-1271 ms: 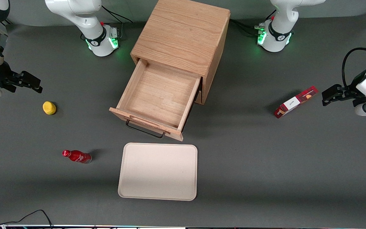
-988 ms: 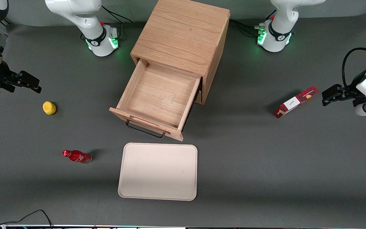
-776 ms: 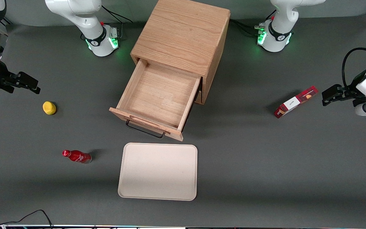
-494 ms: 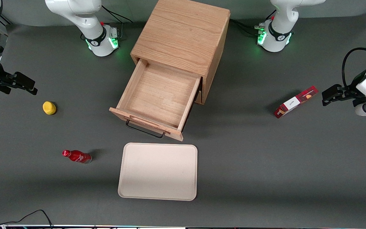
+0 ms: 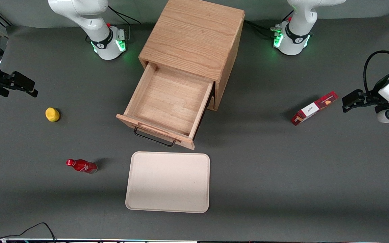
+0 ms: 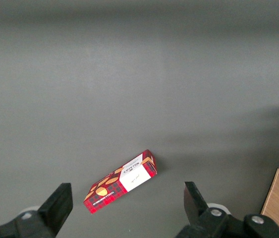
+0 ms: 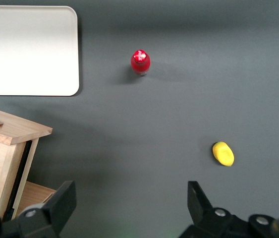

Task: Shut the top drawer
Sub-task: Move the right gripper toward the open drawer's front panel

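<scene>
One top drawer (image 5: 167,104) sticks fully out of the wooden cabinet (image 5: 194,37), just above a pale tray (image 5: 168,182). The gripper (image 5: 25,86) hovers with fingers spread, holding nothing, well apart from the drawer, toward the working arm's end, near a lemon (image 5: 52,114).

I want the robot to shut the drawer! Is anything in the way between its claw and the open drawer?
No. In the front view only bare gray table lies between the gripper, open, and the top drawer. The lemon sits nearer the camera, off that path.
</scene>
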You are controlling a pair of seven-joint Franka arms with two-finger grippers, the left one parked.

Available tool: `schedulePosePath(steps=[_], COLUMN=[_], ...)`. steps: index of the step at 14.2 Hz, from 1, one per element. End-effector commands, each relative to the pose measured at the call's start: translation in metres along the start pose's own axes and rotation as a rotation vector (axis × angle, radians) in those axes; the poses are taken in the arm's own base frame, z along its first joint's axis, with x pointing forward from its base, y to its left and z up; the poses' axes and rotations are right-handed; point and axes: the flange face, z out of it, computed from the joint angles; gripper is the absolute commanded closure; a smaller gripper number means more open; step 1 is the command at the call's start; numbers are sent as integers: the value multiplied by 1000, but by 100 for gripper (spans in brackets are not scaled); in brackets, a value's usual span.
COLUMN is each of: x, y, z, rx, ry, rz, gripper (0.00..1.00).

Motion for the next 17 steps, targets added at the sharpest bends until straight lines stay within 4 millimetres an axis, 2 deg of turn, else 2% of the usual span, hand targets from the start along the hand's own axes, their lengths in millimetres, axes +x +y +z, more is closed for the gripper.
schedulePosePath(steps=[1,3,4,6,9,10,12,14,17], x=[24,46,54,61,78,83,94,101,109], y=[-20,-46,-67,-104,-158,-181,-212,-233,-246], z=[-4,-16,-20,-19,-4,5,28,43,72], rx=[30,61,73,87,60,62,87,113,123], ry=[0,37,53,59,67,65,54,74,63], rz=[-54,-134,-205,-276,-385,-431,-485,-584,-830], gripper=[0,0,0,0,0,0,0,0,0])
